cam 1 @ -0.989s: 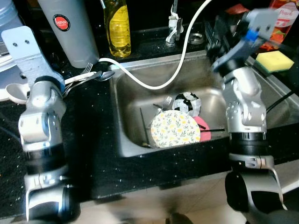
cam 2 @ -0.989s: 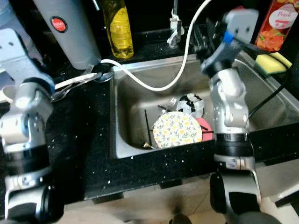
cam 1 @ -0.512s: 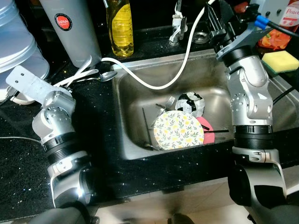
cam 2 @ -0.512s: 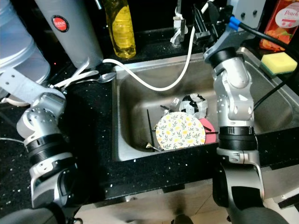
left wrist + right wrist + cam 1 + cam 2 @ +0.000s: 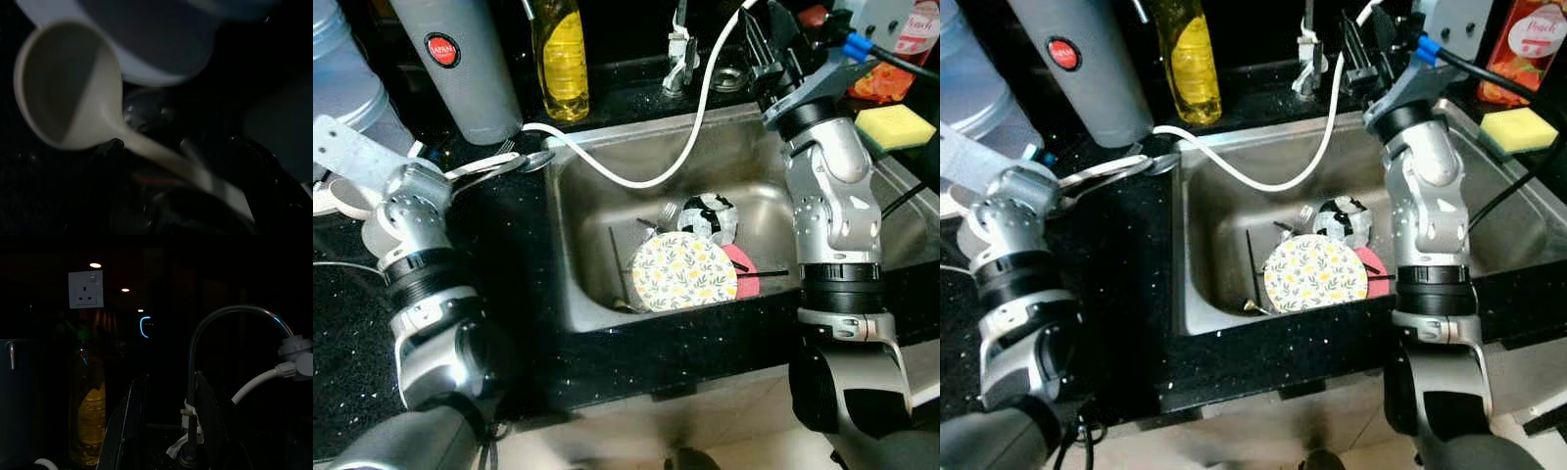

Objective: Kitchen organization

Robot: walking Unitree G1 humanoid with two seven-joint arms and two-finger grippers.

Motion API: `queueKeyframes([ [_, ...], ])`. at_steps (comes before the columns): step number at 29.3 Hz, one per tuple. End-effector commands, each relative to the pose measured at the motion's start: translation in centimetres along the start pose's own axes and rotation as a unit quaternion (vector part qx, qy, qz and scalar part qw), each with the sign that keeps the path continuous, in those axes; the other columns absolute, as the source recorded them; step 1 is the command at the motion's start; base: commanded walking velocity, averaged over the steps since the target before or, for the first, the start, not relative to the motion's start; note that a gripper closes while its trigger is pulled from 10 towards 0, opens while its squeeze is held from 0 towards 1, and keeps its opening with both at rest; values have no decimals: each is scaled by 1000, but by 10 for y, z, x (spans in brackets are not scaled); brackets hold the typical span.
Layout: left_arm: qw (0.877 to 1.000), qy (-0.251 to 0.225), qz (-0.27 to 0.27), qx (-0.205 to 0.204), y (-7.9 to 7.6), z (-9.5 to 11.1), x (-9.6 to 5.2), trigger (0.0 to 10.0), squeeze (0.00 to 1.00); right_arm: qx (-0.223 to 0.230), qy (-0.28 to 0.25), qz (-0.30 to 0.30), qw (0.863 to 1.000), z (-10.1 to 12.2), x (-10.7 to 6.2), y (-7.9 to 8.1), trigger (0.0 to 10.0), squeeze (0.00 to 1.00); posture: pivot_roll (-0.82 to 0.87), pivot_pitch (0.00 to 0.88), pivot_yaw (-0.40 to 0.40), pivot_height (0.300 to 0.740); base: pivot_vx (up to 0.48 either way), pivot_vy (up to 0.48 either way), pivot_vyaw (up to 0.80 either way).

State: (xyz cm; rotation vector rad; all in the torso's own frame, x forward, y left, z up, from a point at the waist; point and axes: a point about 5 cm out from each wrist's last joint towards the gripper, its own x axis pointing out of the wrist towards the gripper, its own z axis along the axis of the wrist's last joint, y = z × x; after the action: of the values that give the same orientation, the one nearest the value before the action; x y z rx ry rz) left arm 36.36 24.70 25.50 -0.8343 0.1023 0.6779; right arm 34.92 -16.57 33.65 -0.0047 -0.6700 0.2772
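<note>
In the steel sink (image 5: pixel 587 225) a floral plate (image 5: pixel 683 272) leans over a pink plate (image 5: pixel 745 270), with a black-and-white bowl (image 5: pixel 707 215), a fork (image 5: pixel 661 212) and dark chopsticks beside them. My right gripper (image 5: pixel 166 426) is raised at the back of the sink, open and holding nothing, with the faucet (image 5: pixel 230 333) just beyond its fingers (image 5: pixel 769 44). My left gripper is down at the counter's far left, right over a white ladle (image 5: pixel 73 98) that lies by the blue water jug (image 5: pixel 337 69).
A white hose (image 5: pixel 636 181) runs from the faucet across the sink's back to the left counter. A yellow soap bottle (image 5: pixel 560 59) and a grey flask (image 5: pixel 450 69) stand behind. Metal spoons (image 5: pixel 504 164) lie left of the sink. A yellow sponge (image 5: pixel 895 125) sits at the right.
My left arm has swung down and out to the left, toward the white ladle. The right gripper has stayed up by the faucet. The dishes in the sink lie as before.
</note>
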Motion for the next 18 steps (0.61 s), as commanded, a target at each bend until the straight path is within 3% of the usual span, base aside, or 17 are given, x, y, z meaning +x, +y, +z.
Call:
queueKeyframes([
  [1, 1000, -6, 8, -12, 1, 9, 3, 10000, 0, 4, 1, 2, 1000, -2, -1, 3, 10000, 0, -102, 42, 100, 740, 0, 0, 0],
  [9, 998, 39, 45, -32, 15, -9, 19, 10000, 0, -7, -3, 13, 1000, 3, 4, 1, 10000, 0, -116, 47, 101, 740, 0, 0, 0],
  [10, 997, 49, 55, -33, 17, -17, 24, 10000, 0, -29, 7, 53, 998, 8, 17, 2, 10000, 0, -126, 48, 102, 740, 0, 0, 0],
  [12, 997, 51, 56, -34, 17, -18, 25, 10000, 0, -36, 14, 68, 997, 9, 20, 3, 10000, 0, -126, 48, 102, 740, 0, 0, 0],
  [14, 995, 57, 60, -49, 18, -23, 28, 10000, 0, 9, 38, 173, 984, 4, 29, 23, 10000, 0, -131, 48, 103, 740, 0, 0, 0],
  [15, 995, 57, 60, -49, 18, -23, 28, 10000, 0, 9, 38, 173, 984, 4, 29, 23, 10000, 0, -131, 48, 103, 740, 0, 0, 0],
  [18, 994, 65, 64, -64, 18, -25, 29, 10000, 0, 17, 53, 277, 959, -3, 26, 47, 10000, 0, -123, 49, 101, 740, 0, 0, 0],
])
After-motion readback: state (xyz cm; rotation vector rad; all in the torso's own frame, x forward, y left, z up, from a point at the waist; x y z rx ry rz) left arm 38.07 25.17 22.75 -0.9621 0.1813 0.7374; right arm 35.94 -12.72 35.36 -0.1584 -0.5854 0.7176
